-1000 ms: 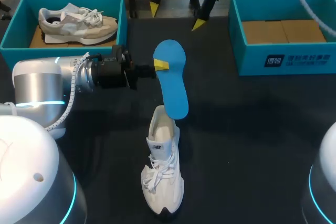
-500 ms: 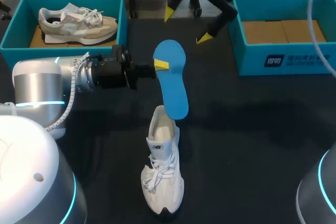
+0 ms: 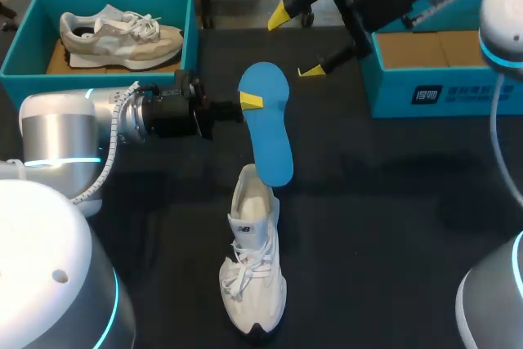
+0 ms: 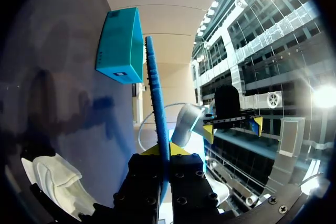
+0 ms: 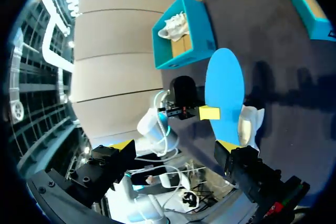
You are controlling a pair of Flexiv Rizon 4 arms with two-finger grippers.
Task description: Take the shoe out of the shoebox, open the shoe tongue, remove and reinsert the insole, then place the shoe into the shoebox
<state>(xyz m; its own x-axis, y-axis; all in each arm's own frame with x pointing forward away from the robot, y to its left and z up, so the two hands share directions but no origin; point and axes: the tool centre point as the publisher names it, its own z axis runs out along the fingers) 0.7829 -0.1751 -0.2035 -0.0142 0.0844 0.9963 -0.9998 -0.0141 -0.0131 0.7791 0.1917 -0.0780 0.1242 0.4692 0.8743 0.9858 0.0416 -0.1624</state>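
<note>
— While looking down from overhead, see anything in the left gripper [image 3: 245, 104]?
— Yes: pinched shut on a blue insole [image 3: 270, 132] near its wide end. Slants down from there to the heel opening of a white sneaker [image 3: 252, 271] lying on the table; cannot tell whether touching.
— And the right gripper [image 3: 295, 43]?
— Fingers spread wide, holding nothing, beyond the insole's wide end and just beside the teal shoebox [image 3: 441, 91]. Off behind the left gripper, a second shoebox [image 3: 16, 55] with a second sneaker [image 3: 122, 34] inside.
— Same from the left wrist?
— Insole [image 4: 156, 103] edge-on, running straight out from between the yellow tips, gripped from both sides. White sneaker [image 4: 55, 179] low beside the gripper [image 4: 167, 150], teal shoebox [image 4: 122, 45] far ahead, right gripper [image 4: 232, 128] off to the other side, spread apart.
— From the right wrist?
— Own gripper [image 5: 176, 148] gaping, nothing between the tips. Ahead: insole [image 5: 226, 85] face-on, a yellow tip of the left gripper [image 5: 209, 113] on its edge, white sneaker [image 5: 247, 124] at its near end. Farther ahead, the second shoebox [image 5: 184, 43].
</note>
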